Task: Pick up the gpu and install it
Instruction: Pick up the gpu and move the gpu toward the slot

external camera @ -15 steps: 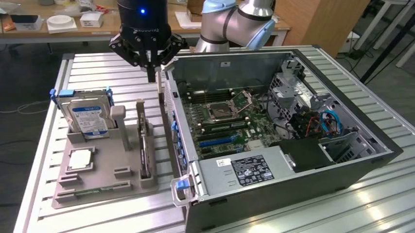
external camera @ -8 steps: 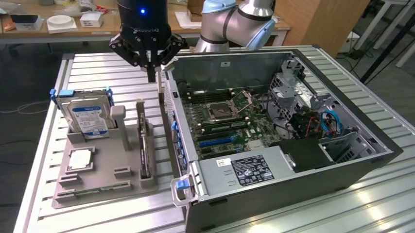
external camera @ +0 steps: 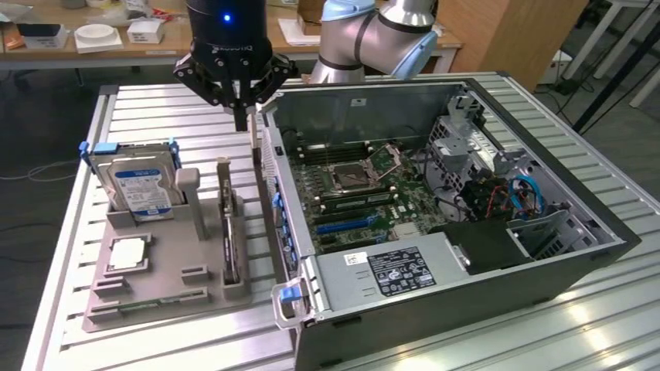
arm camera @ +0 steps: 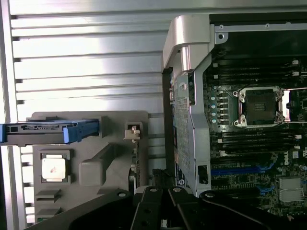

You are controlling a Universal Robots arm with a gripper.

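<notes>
slatted metal table (external camera: pixel 144 116). claw (external camera: pixel 243 124) shut, empty, just beside the case (external camera: pixel 392 100); gpu (external camera: pixel 227 232) stands edge-up near the case. best to spread the jaws, line up along the card, drop straight.

Holds the gripper (external camera: pixel 241 124) pointing straight down, its dark fingers (external camera: pixel 239 108) pinched together into one narrow tip. Spreads the black linkage bars (external camera: pixel 206 73) outward on both sides beneath a round black wrist housing (external camera: pixel 227 27) lit by a small blue light. Bends the silver-and-blue arm (external camera: pixel 372 35) behind it, toward the exterior view's right. In the wrist view, presents the gripper (arm camera: pixel 160 206) as black finger links converging to a closed point.
</notes>
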